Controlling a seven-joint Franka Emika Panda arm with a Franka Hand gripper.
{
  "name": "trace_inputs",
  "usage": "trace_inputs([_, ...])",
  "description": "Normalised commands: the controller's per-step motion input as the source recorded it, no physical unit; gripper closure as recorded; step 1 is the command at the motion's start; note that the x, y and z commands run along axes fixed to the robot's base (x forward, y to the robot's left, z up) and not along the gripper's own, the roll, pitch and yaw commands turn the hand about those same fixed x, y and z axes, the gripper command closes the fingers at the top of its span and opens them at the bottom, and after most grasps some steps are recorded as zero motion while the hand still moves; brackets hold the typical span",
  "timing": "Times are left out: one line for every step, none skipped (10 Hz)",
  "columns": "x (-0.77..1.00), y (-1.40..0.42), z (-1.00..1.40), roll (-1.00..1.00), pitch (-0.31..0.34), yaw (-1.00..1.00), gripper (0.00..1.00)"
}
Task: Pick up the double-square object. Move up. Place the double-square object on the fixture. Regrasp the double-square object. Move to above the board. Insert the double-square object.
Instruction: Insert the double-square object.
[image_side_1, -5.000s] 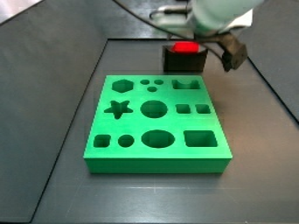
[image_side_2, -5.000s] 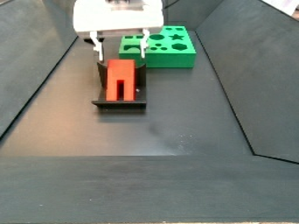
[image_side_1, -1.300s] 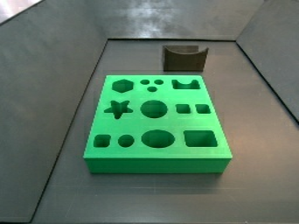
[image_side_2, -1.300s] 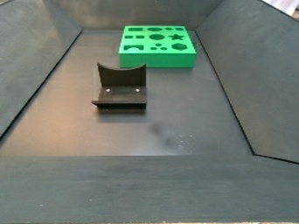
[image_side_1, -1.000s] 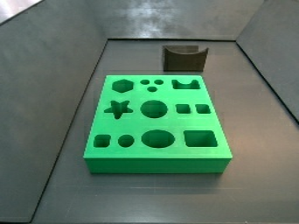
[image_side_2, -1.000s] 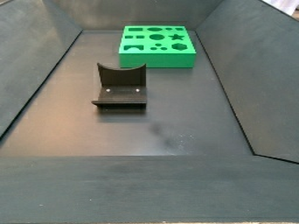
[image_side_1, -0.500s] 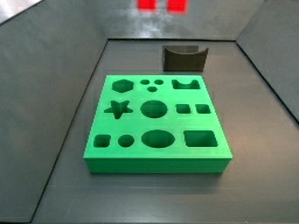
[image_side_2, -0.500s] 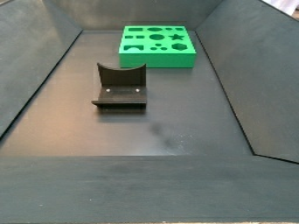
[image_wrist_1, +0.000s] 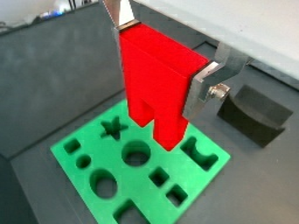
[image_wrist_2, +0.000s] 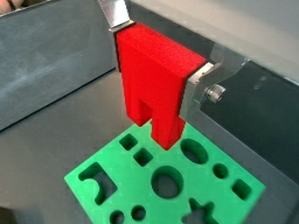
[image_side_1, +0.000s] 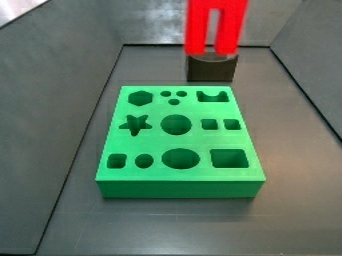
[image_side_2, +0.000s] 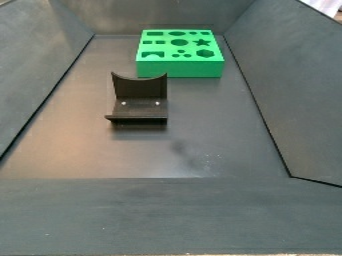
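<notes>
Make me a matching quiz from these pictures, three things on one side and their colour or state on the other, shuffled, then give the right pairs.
Things:
1. double-square object
2. board
3. fixture

States:
A. dark, nothing resting on it
B. red, held in the air between the jaws of the gripper, prongs pointing down
C. green, lying flat, all holes unfilled

Pairs: 1-B, 2-C, 3-A

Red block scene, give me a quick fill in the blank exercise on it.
1. The tool is shut on the ____ block.
2. The block's two prongs point ____ toward the board.
3. The board's colour is ____.
4. The fixture holds ____.

Missing words: red; down; green; nothing
</notes>
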Motion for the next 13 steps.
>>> trace_inputs([0.39,-0.08,-0.6,0.07,-0.114,0.1,1.0])
trace_inputs([0.33,-0.09,-0.57,0.06,-0.13,0.09,1.0])
trace_inputs([0.27,-0.1,-0.6,0.07,-0.134,0.08,1.0])
trace_inputs([0.33,-0.08,-0.63,0.08,-0.117,0.1,1.0])
trace_inputs([0.39,-0.05,-0.61,0.11,-0.074,0.11,1.0])
trace_inputs([0.33,-0.06,-0.66,0.16,-0.11,0.13,1.0])
trace_inputs([0.25,0.0,-0.58,0.2,-0.1,0.12,1.0])
trace_inputs([0.1,0.0,-0.45,0.24,-0.06,0.01,1.0])
trace_inputs([0.0,0.02,-0.33,0.13,-0.033,-0.05,1.0])
trace_inputs([0.0,0.05,0.0,0.0,0.0,0.0,1.0])
trace_inputs([-0.07,0.0,-0.27,0.08,-0.066,0.0,1.0])
trace_inputs([-0.09,0.0,-0.32,0.1,-0.067,0.0,1.0])
trace_inputs([-0.12,0.0,-0.37,0.12,-0.079,0.0,1.0])
